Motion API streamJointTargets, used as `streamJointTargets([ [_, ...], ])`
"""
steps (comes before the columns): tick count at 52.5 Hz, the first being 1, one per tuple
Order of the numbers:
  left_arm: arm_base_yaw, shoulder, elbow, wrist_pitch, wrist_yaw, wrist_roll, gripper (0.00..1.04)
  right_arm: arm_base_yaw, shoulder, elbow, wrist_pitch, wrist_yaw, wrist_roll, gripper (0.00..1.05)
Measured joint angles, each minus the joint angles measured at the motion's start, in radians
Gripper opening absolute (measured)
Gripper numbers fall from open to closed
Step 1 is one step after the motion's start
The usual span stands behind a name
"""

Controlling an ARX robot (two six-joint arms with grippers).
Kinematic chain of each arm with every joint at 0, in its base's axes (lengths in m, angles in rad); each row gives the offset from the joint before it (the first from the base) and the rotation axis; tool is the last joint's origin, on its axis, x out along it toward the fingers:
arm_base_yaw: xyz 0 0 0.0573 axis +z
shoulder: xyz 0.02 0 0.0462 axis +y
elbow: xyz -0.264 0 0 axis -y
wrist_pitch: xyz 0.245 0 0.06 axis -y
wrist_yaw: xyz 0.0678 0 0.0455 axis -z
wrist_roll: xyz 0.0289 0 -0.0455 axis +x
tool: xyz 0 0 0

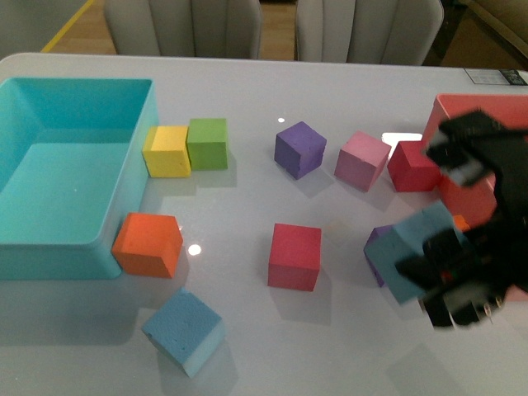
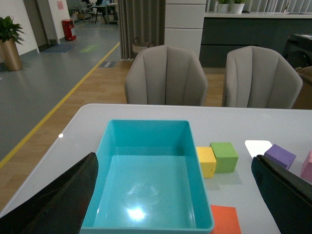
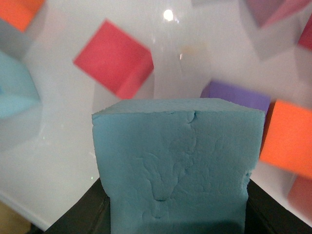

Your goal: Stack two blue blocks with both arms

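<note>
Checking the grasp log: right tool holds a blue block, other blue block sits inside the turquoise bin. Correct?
One error. The other blue block lies on the table, outside the turquoise bin, near the orange block; the front view shows it. The right tool does hold a blue block.

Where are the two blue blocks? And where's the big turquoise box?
loose blue block (image 1: pixel 181 320): front view, its top face.
held blue block (image 3: pixel 175 161): right wrist view, middle of the side facing the camera.
turquoise bin (image 1: pixel 49 260): front view, its near outer wall.
</note>
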Motion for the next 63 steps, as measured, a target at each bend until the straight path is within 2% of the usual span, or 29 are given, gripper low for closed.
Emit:
streamJointTargets([
  [12,0.0,0.0,0.0,0.0,0.0,0.0,0.96,0.076,0.311,0.42,-0.072,0.038,0.022,0.46],
  [28,0.0,0.0,0.0,0.0,0.0,0.0,0.96,0.13,0.582,0.742,-0.161,0.081,0.044,0.46],
  [41,0.0,0.0,0.0,0.0,0.0,0.0,0.96,0.148,0.692,0.868,-0.214,0.106,0.044,0.45],
  [63,0.0,0.0,0.0,0.0,0.0,0.0,0.96,0.17,0.818,0.955,-0.237,0.139,0.051,0.45],
])
